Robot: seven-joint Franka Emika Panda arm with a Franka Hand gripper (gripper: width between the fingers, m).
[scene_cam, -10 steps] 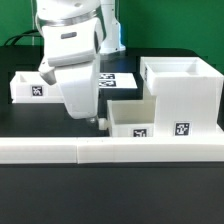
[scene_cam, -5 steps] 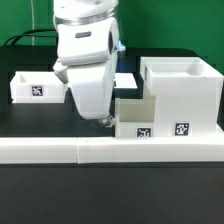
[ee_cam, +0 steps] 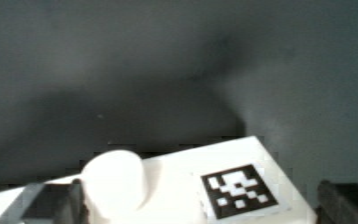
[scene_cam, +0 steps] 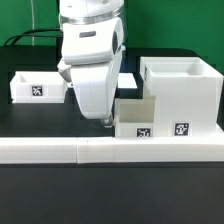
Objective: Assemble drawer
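Observation:
The drawer's tall white casing [scene_cam: 181, 92] stands at the exterior view's right. One shallow tray [scene_cam: 137, 120] lies against its lower front, its tag facing forward. A second tray [scene_cam: 34, 88] sits at the far left. My gripper [scene_cam: 104, 121] hangs low at the first tray's left end. In the wrist view the gripper [ee_cam: 197, 205] is open. Its dark fingers [ee_cam: 51, 205] stand wide apart on either side of the tray's white front [ee_cam: 176, 175], which carries a rounded knob [ee_cam: 119, 185] and a square tag [ee_cam: 243, 187]. I see no contact with the fingers.
A long low white border wall [scene_cam: 100, 151] runs along the front of the black table. The marker board [scene_cam: 127, 80] lies behind the arm, mostly hidden. Dark cables hang at the back left.
The arm has moved to the exterior view's right, over the near tray's left end. That tray has shifted slightly right toward the casing.

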